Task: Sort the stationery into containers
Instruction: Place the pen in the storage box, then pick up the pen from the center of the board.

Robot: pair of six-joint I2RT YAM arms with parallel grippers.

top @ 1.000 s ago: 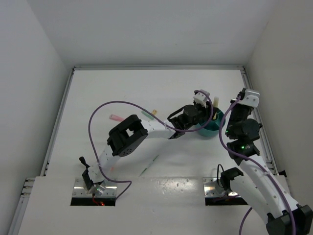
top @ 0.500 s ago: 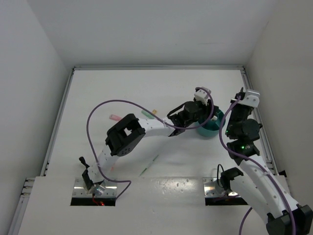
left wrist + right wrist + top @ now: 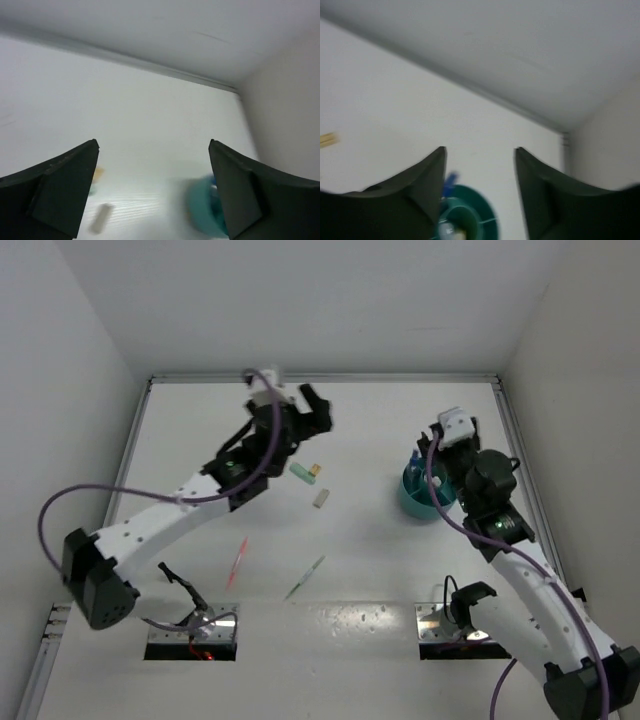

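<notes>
Left arm (image 3: 170, 515) has swung off the cup (image 3: 412, 502) at 3 o'clock to 11, left fingers (image 3: 55, 195) spread, empty, right fingers (image 3: 405, 200) spread above cup, so drop looks done; green marker (image 3: 304, 472), grey eraser (image 3: 321, 498), pink pen (image 3: 237, 562), green pen (image 3: 305, 578) wait on desk (image 3: 380, 430).

We've got bright, even light from overhead in the top view, with just soft shadows on the white table (image 3: 380, 540). Both wrist views are motion-blurred though; the teal cup (image 3: 202, 207) is soft but still readable.
</notes>
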